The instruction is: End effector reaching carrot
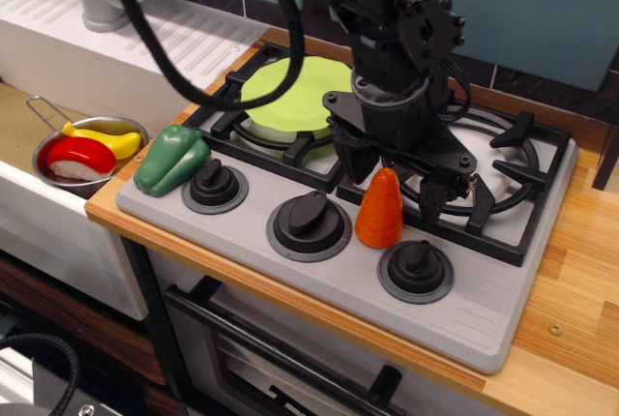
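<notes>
The carrot (379,209) is shiny orange, and a bit redder at its tip. The gripper (395,176) is black with black cables. The toy stove (488,300) is light grey, with black knobs (309,216) and black grates (503,184). A light green plate (288,94) sits on one burner. The toy pepper (171,159) is dark green. The little pot (45,173) is silver, with red and yellow toy food (85,150) inside. The counter (580,300) is light brown wood with stripes. The wall (542,5) behind is blue-green.
</notes>
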Motion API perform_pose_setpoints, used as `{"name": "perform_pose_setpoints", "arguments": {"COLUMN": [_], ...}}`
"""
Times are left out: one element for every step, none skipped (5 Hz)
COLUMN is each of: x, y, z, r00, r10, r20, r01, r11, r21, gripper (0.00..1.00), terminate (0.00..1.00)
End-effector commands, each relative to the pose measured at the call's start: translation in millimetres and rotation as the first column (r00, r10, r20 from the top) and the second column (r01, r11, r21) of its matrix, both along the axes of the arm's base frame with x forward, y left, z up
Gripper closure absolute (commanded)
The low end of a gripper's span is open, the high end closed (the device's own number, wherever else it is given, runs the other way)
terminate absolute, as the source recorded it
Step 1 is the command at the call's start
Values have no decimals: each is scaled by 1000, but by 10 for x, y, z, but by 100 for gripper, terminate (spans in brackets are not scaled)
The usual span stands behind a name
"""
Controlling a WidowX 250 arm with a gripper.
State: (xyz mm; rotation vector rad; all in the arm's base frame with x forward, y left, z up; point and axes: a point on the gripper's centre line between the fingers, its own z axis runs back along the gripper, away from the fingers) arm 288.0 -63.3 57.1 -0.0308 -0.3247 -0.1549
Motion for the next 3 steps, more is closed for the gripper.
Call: {"name": "perform_pose_setpoints", "arguments": {"x": [111,111,111], "y": [46,46,46], "z": [54,54,54], "r00": [998,998,998], "r10": [32,32,32], "r20": [46,46,46], "r01": [-32,-32,-32], "r11": [999,999,999], "r21": [0,0,0], "gripper": [0,0,0], "terminate": [0,0,100]}}
